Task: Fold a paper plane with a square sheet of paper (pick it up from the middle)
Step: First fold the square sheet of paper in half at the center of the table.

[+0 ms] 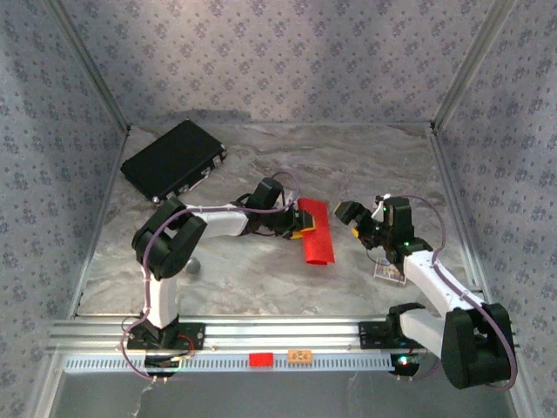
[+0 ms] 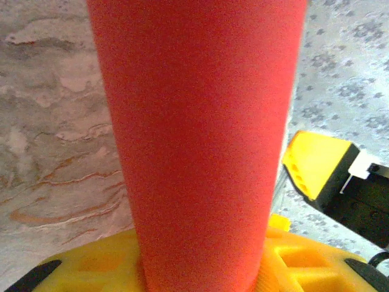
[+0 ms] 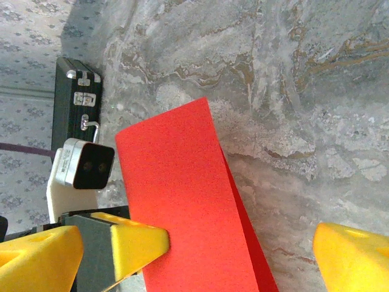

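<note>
Clamping the folded sheet of paper [image 1: 318,246] between its yellow fingers [image 2: 91,267], the left gripper [image 1: 301,229] held it from the side nearer the left arm. In the left wrist view the red band rose straight out from between those fingers. The right gripper [image 1: 352,214] stood just beside the sheet on its other side, apart from it, jaws spread wide and holding nothing.

From above, the sheet was a narrow red strip near the middle of the table [image 1: 261,270]. Its long axis ran from far to near, the near end leaning a little toward the right arm. It lay between the two grippers, so any pinch by the right gripper would likely have to come across the strip's short width, from its free long edge. The left arm was the nearer, already on it.

The strip's far end was cut off in the left wrist view and its near end in the right wrist view. A second layer peeked out along one edge there, but how many folds lay beneath was unclear, as was whether the strip rested on the table or hung just above it.
</note>
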Controlling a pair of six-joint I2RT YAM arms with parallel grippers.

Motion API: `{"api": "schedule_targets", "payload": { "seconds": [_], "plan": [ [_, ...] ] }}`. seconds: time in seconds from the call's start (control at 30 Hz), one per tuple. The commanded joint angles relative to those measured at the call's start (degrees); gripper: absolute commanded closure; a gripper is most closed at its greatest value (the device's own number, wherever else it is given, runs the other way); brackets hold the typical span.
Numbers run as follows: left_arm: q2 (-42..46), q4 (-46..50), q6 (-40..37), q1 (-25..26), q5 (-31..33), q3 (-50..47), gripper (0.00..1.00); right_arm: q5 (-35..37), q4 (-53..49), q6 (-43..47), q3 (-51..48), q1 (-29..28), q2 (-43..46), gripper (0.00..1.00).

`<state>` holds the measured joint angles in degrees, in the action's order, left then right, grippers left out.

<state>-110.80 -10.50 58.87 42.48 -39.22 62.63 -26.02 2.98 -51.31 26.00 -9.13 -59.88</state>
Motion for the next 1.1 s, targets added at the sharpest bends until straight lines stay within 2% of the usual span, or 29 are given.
{"api": "schedule_targets", "payload": {
  "seconds": [0.0, 0.33, 0.57, 0.73, 0.87, 1.07],
  "plan": [
    [-0.87, 9.25, -6.04, -0.49, -0.56, 1.88, 0.60, -0.58, 2.31, -0.50, -0.86, 0.23, 1.66, 0.01],
    [-3.00, 12.62, -7.80, -0.83, 3.61, 3.01, 0.59, -1.11, 1.46, 0.03, -0.43, 0.18, 0.22, 0.01],
    [-1.14, 17.99, -10.23, -0.78, 10.30, 4.05, 0.44, -1.49, 1.16, 0.26, 0.20, 0.09, -1.62, 0.01],
    [1.52, 22.53, -12.25, -0.45, 16.27, 4.61, 0.39, -1.73, 1.25, 0.34, 0.67, -0.16, -2.95, 0.01],
    [2.70, 24.17, -12.82, -0.31, 19.18, 4.51, 0.40, -1.94, 1.26, 0.50, 1.06, -0.39, -4.38, 0.01],
    [1.06, 25.51, -13.74, -0.26, 18.71, 5.30, 0.46, -2.57, 1.41, 0.51, 1.84, -0.83, -6.12, 0.01]
  ]
}}
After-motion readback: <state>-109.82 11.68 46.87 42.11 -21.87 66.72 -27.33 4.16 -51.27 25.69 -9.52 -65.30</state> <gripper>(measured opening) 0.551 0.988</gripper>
